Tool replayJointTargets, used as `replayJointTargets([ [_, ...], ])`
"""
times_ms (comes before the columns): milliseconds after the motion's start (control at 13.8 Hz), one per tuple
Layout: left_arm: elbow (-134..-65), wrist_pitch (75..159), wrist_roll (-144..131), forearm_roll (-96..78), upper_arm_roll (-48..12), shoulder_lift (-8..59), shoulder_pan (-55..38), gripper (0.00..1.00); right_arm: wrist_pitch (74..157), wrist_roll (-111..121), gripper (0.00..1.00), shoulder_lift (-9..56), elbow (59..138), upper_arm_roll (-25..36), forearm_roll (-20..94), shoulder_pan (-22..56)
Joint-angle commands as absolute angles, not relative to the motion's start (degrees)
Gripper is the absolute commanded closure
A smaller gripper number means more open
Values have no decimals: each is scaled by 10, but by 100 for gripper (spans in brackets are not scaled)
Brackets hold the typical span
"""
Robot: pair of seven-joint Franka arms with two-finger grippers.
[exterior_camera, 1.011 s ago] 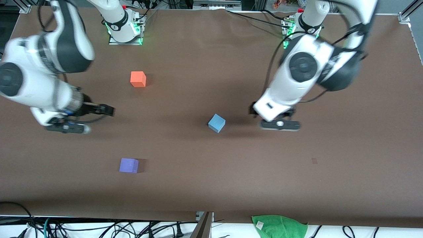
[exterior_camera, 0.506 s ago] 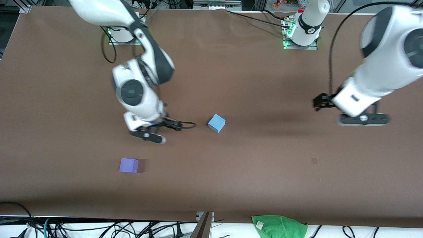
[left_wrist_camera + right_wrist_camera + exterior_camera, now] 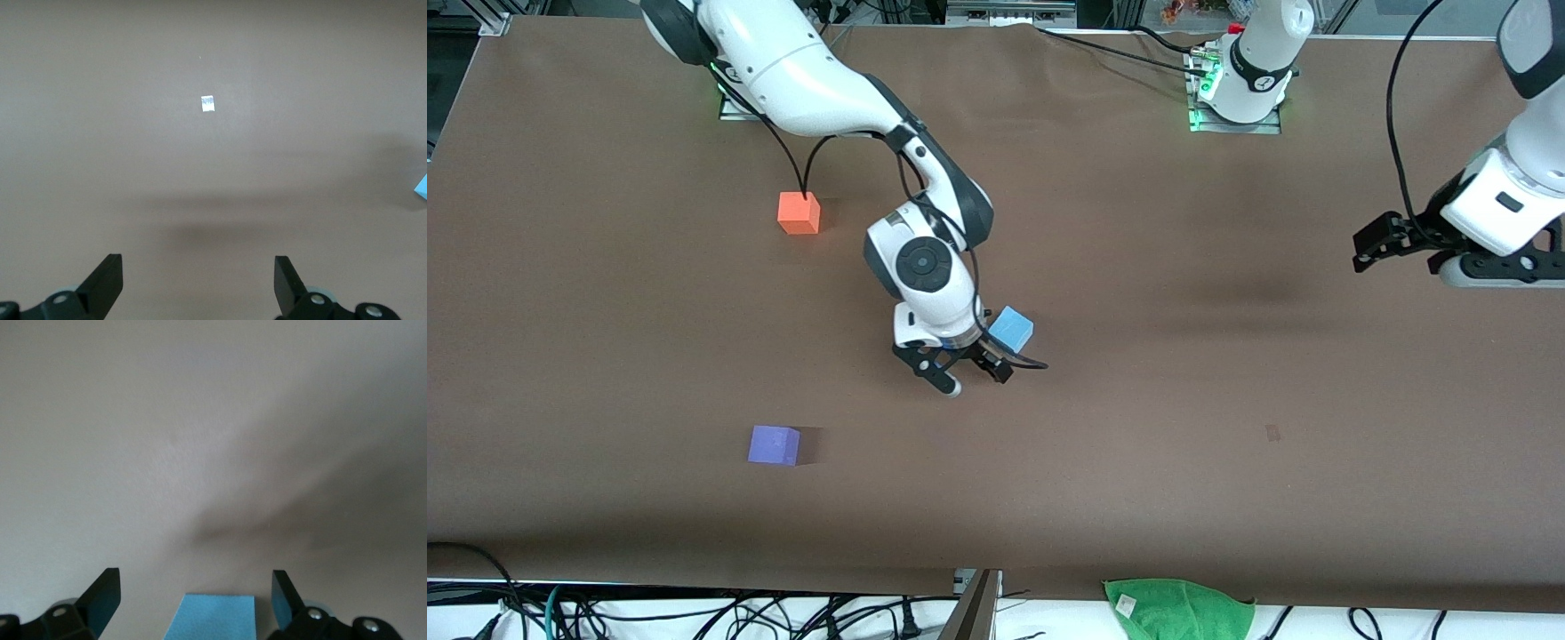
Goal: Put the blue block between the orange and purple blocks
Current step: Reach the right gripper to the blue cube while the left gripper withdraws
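The sky-blue block sits mid-table. My right gripper is open right beside it and partly covers it. In the right wrist view the blue block lies between the spread fingers, untouched. The orange block sits toward the right arm's end, farther from the front camera. The purple block sits nearer to the camera, roughly in line with the orange one. My left gripper is open and empty over bare table at the left arm's end; it also shows open in its wrist view.
A green cloth lies off the table's front edge, with cables along that edge. A small mark is on the brown table cover. The left wrist view shows a small white mark.
My right arm has swung from its end of the table across to the blue block. My left arm has drawn away from the block toward its own end. The blocks have not moved.
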State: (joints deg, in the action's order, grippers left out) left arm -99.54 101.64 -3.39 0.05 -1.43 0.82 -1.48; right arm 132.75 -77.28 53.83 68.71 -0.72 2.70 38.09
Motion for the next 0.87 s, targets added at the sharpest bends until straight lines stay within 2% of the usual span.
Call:
replayJointTargets([
  [0,-998,1027,-29,7,-7,6,-23,0,1321,-818,0,546,664,-2,39,398],
  [433,-997,1027,-29,8,-8,9,-23,0,1325,-867,0,569,667,-1,36,443],
  [794,-997,1025,-30,8,-10,9,-24,0,1301,-858,3,561,668,1,34,439],
])
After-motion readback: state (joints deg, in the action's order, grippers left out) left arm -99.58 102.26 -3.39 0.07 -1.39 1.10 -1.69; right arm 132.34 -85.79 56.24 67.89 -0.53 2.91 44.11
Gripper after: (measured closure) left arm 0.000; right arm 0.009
